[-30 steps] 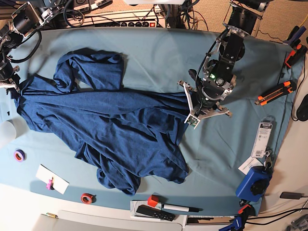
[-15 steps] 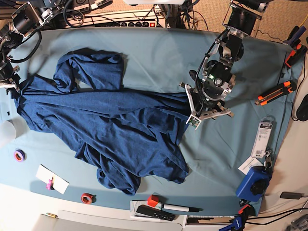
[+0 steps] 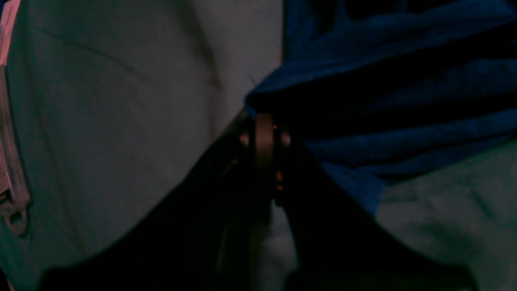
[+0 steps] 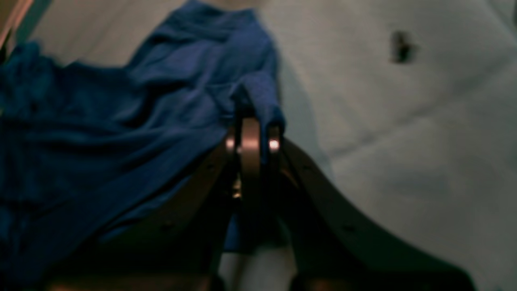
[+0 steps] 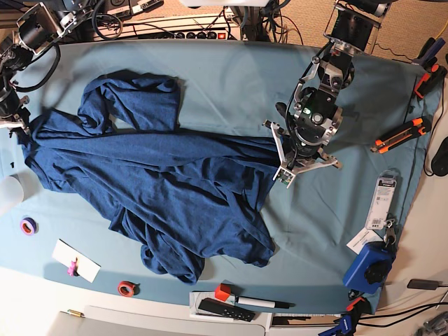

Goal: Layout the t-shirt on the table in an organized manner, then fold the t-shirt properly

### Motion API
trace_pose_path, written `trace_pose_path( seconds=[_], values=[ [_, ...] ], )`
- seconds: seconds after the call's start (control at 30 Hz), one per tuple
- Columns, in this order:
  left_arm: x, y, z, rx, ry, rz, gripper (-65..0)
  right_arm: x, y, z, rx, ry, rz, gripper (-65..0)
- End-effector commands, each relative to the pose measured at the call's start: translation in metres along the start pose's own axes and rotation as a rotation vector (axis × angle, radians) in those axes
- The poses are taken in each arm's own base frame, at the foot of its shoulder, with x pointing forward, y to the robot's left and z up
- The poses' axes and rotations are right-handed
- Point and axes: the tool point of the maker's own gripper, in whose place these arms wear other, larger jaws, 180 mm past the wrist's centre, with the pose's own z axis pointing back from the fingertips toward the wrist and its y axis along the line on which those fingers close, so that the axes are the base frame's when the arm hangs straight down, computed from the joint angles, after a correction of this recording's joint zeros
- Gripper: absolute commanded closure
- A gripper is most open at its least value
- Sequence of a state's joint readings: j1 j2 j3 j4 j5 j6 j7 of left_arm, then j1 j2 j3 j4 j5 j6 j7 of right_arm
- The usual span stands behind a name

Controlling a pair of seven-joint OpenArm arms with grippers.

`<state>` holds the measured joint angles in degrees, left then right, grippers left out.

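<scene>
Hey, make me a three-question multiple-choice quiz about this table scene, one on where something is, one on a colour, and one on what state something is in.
1. Where does the t-shirt lie on the table?
A. Bunched across the base view's left and middle
B. Hanging off the far edge
C. Stacked in the base view's right corner

2. What colour is the small tape roll near the table's front edge, beside the white card?
A. Green
B. Red-orange
C. Black

3. How is the left gripper set?
A. Wide open above bare cloth
B. Shut on the shirt's edge
C. Out of sight

Answers:
1 A, the fabric spreads from the left edge to the middle.
2 B, the ring reads red-orange.
3 B, the left wrist view shows the jaws closed with blue fabric pinched at their tips.
</scene>
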<state>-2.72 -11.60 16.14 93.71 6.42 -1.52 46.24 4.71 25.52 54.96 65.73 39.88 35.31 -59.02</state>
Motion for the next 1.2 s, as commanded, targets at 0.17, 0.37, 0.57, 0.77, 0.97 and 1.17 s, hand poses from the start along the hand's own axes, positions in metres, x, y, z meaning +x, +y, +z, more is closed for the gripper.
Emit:
trace_pose_path(
  seconds=[0.17,0.37,0.57,0.77,0.97,1.17],
  values=[
    [0.015,0.007,0.002,0.021,-0.044,0.001,0.0,0.038,0.042,0.015,0.241,-0.106,-0.009,0.0],
    [0.016,0.006,0.002,0.015,-0.050,0.002,0.0,0.034,0.068,0.023,0.395,-0.076,-0.060,0.0],
    [0.016,0.004,0.002,0.001,-0.051,0.009,0.0,0.040,0.049,0.026,0.313,-0.095,-0.045,0.0],
    [0.014,0.003,0.002,0.000,-0.048,0.008,0.0,0.068,0.007,0.046,0.160,-0.203,-0.035,0.0],
    [0.016,-0.007,0.002,-0.053,-0.054,0.006,0.0,0.070,0.005,0.049,0.153,-0.191,-0.023,-12.8],
    [0.016,-0.008,0.003,-0.060,-0.055,0.013,0.0,0.068,0.008,0.046,0.160,-0.181,-0.020,-27.1]
  ],
)
